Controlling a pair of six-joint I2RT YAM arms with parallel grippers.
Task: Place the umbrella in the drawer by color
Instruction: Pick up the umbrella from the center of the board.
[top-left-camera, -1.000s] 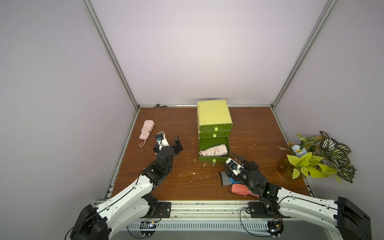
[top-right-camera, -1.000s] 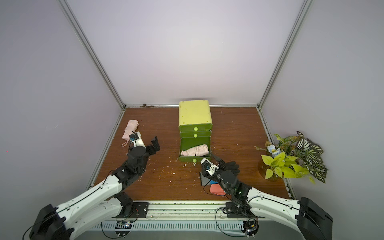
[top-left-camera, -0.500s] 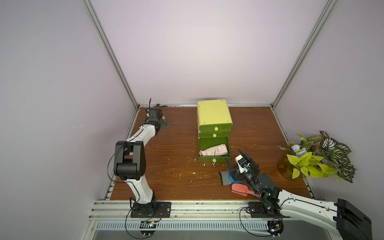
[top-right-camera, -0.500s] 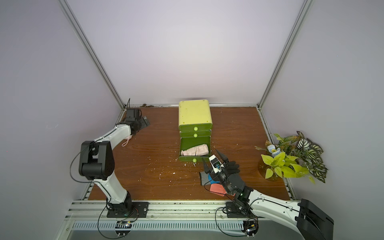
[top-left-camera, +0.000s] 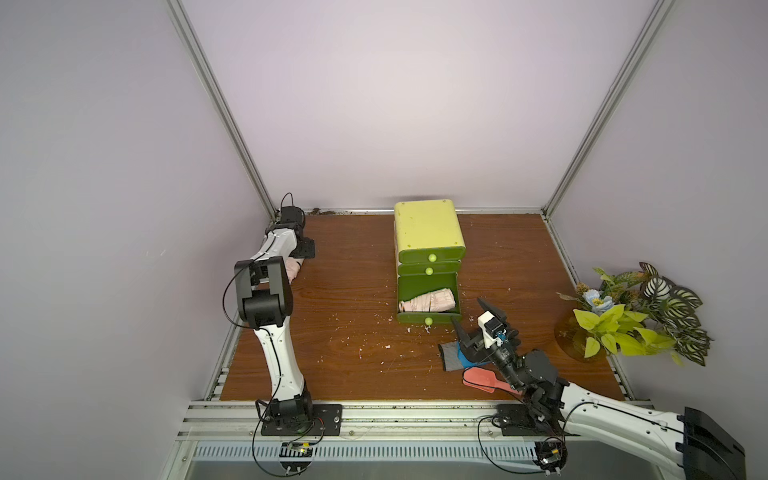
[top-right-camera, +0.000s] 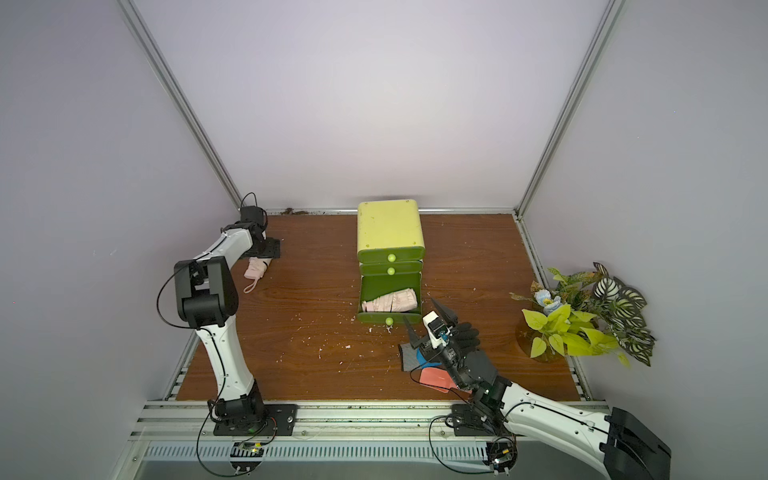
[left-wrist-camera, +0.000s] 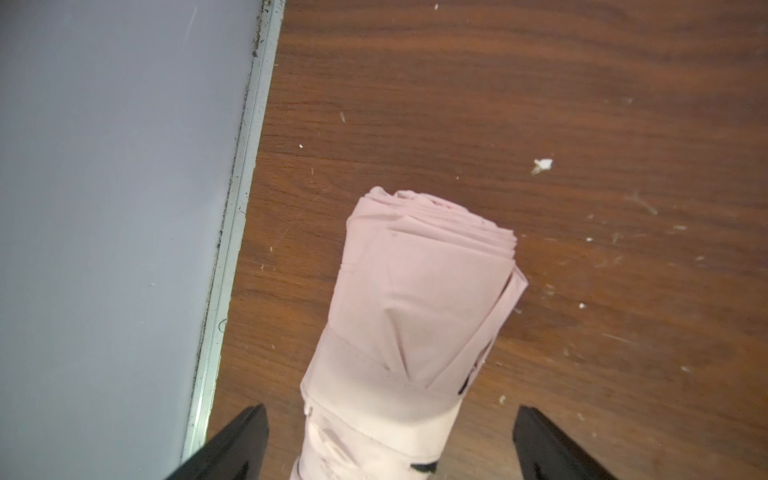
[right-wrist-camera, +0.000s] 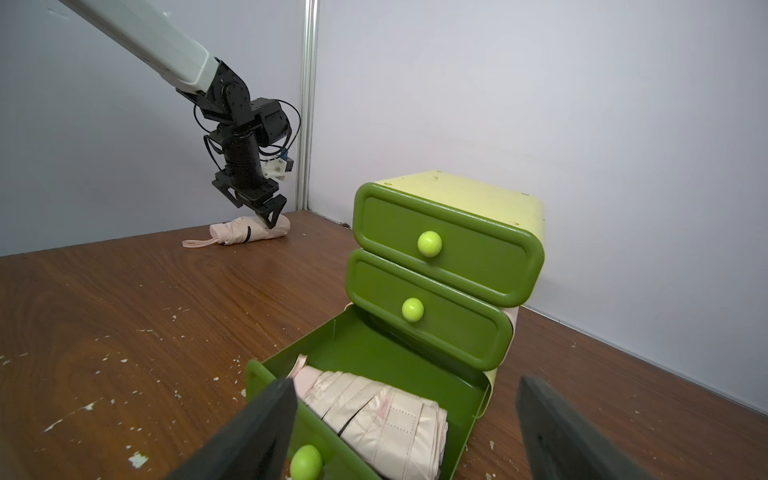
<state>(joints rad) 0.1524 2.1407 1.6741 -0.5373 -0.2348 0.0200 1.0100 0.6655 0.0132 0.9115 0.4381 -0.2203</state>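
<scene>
A folded pink umbrella lies on the wooden table by the left wall, wrist strap toward the front. My left gripper hangs over it, open. Its fingers stand on either side of the umbrella with a gap on each side. The green drawer unit has its bottom drawer pulled out. A second pink umbrella lies inside. My right gripper is open and empty, just in front of that drawer's right corner.
A grey and blue item and a coral paddle-shaped thing lie under my right arm. A potted plant stands at the right edge. The upper two drawers are shut. White crumbs are scattered over the table. Walls close in on three sides.
My left arm has swung from the table's front-middle out to the far left and now straddles the pink umbrella. My right gripper shifted slightly right and spread a little wider.
</scene>
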